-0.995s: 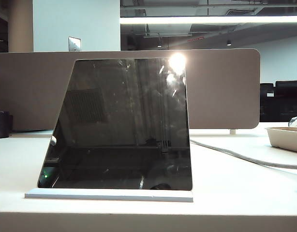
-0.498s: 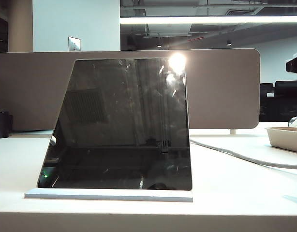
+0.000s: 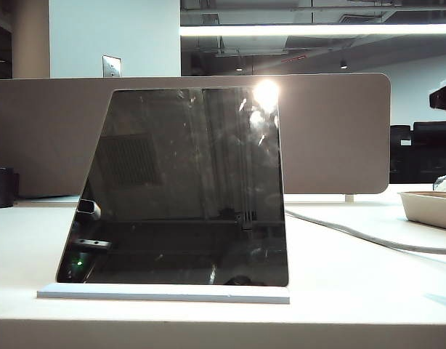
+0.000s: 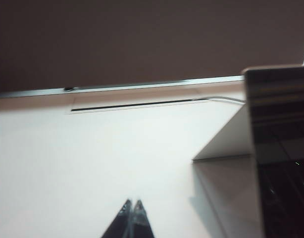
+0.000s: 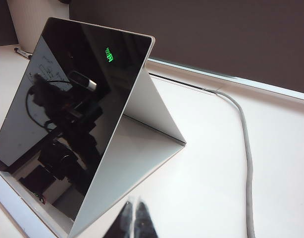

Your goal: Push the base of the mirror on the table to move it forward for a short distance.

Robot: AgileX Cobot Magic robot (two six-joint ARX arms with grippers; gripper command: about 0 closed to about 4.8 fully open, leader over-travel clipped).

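mirror (image 3: 183, 189): frameless dark trapezoid panel with rounded corners, narrower at the top, leaning back on a white rear support; a bright light glare sits near its upper right corner in the exterior view.
base of the mirror (image 3: 163, 294): thin flat white plate, a little wider than the panel, lying near the front edge of the tabletop (image 3: 354, 276).
left gripper (image 4: 131, 220): above bare tabletop beside the mirror; fingers (image 4: 125, 218) pressed together at the tips, holding nothing, touching nothing.
right gripper (image 5: 133, 220): above the tabletop just beside the mirror's rear support; fingers (image 5: 142, 220) closed tip to tip, empty, apart from the mirror.
cable (image 3: 368, 236): grey, running across the tabletop behind and to the right of the mirror.
divider panel (image 3: 332, 131): brown-grey, upright behind the mirror.
tray (image 3: 430, 207): white, at the right edge of the tabletop; contents cannot be made out.
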